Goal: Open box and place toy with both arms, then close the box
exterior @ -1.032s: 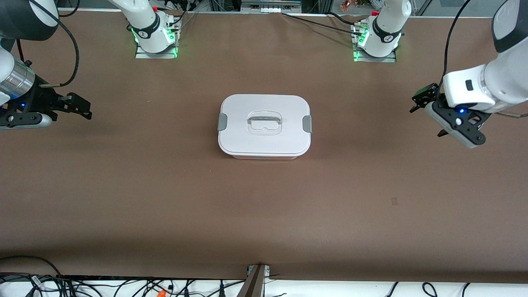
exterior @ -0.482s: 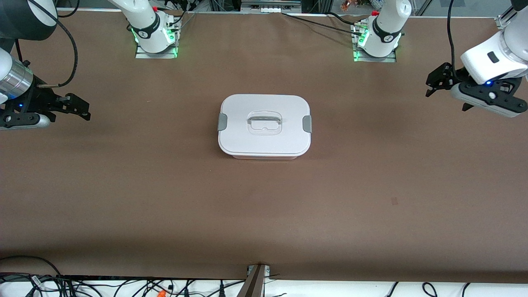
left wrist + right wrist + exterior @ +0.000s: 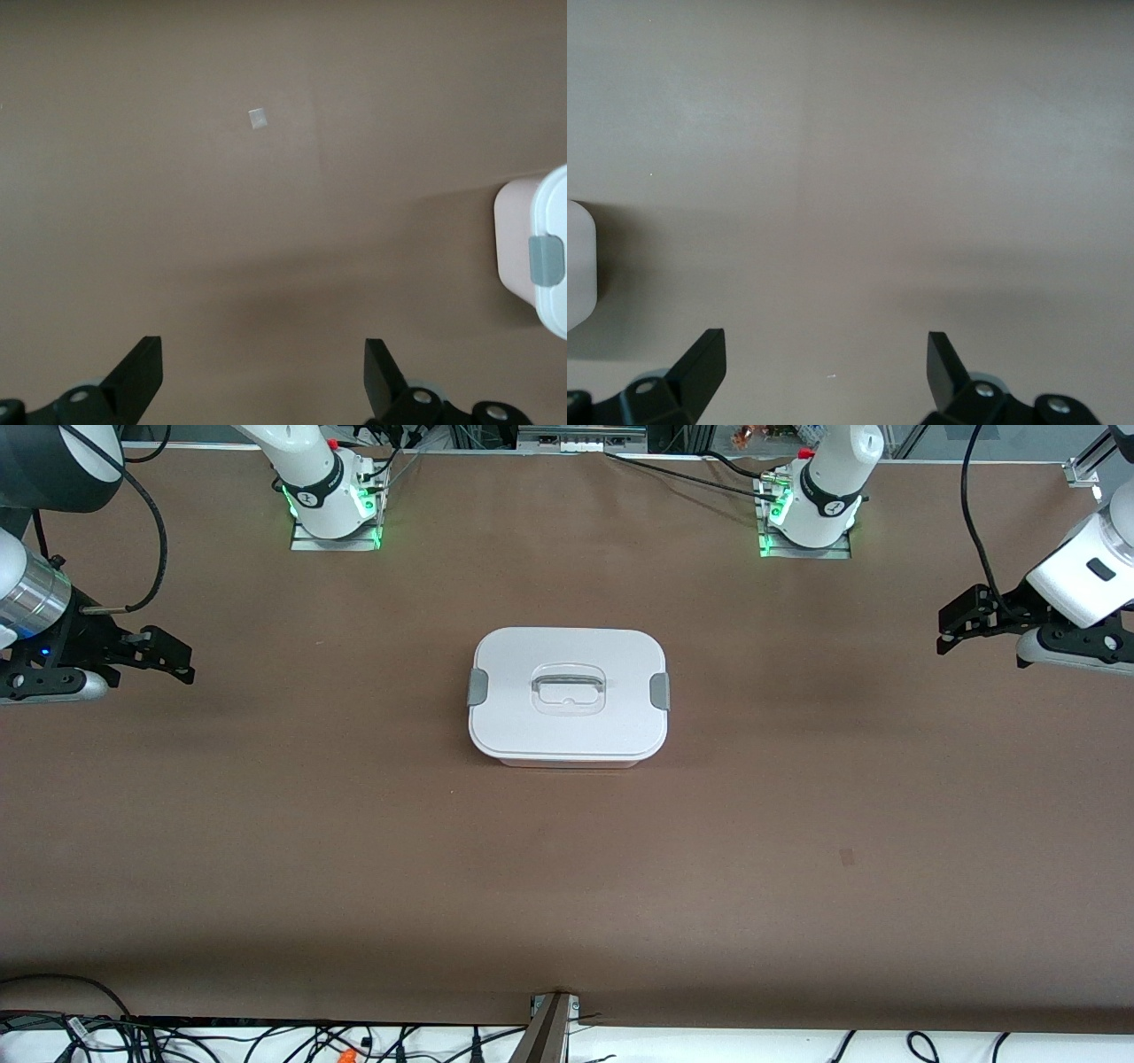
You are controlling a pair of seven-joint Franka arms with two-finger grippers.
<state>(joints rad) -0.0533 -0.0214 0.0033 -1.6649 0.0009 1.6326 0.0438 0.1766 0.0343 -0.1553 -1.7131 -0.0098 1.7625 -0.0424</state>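
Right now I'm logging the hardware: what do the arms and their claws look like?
Both arms are white and jointed, with dark cables looping along them. The left claw and right claw are black, two-fingered, on grey-and-black wrist mounts. The bases glow green; the right arm shows a silver wrist ring and a blue light.

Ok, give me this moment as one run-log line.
box: lid on, both clips down | toy: not visible | left gripper: open, over bare table at its end | right gripper: open, over its end

Even, bright overhead light, soft shadows on the table (image 3: 354, 850), sharp focus throughout
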